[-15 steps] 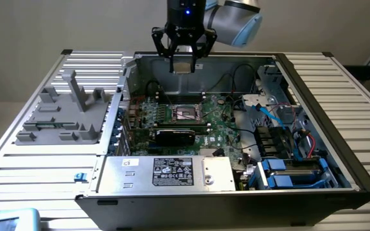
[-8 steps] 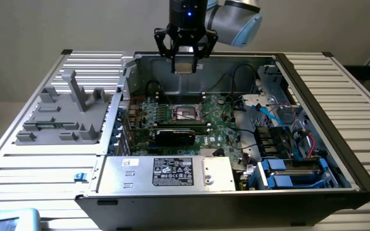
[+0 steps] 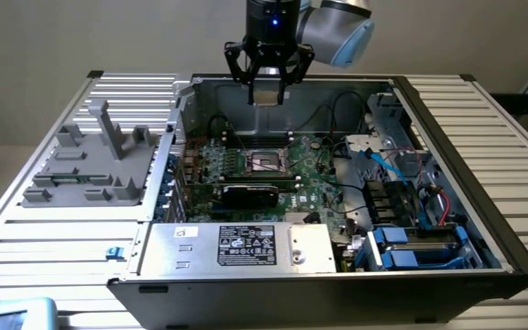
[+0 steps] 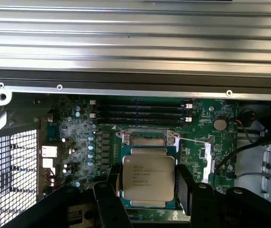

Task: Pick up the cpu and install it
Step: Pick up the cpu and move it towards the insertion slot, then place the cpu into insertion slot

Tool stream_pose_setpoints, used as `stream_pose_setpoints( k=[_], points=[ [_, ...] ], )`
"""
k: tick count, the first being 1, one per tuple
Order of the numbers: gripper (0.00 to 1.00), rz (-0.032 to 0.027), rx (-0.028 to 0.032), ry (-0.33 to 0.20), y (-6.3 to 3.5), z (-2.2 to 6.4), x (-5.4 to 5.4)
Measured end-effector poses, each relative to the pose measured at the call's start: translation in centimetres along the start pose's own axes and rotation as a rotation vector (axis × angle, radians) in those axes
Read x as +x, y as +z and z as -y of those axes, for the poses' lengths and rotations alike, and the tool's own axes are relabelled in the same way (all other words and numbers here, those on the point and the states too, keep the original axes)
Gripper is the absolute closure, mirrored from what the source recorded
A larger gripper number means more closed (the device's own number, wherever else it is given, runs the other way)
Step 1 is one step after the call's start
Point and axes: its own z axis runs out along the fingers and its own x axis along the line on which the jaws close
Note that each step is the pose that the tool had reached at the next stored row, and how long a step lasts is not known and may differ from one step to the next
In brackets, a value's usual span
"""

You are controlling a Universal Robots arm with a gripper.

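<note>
The pincer [image 3: 266,81] is clamped on the cpu [image 3: 266,95], gripping it by two opposite edges. It hangs high above the open computer case [image 3: 319,295], which sits on the slatted desk [image 3: 53,234]. In the exterior view the chip is a small pale square under the pincer, with the motherboard socket [image 3: 266,162] well below it. The wrist view gives the close detail. Black fingers [image 4: 185,190] flank the chip's silver lid with its printed lettering. The metal socket frame [image 4: 147,139] peeks out just past the chip, with the memory slots [image 4: 140,110] beyond.
</note>
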Motion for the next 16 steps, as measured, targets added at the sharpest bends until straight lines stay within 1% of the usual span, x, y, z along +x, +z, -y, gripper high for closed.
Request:
stream_pose_setpoints(
  k=[16],
  points=[
    [0.44,0.0001,-0.0001,0.001,0.01,0.0,-0.01]
  ],
)
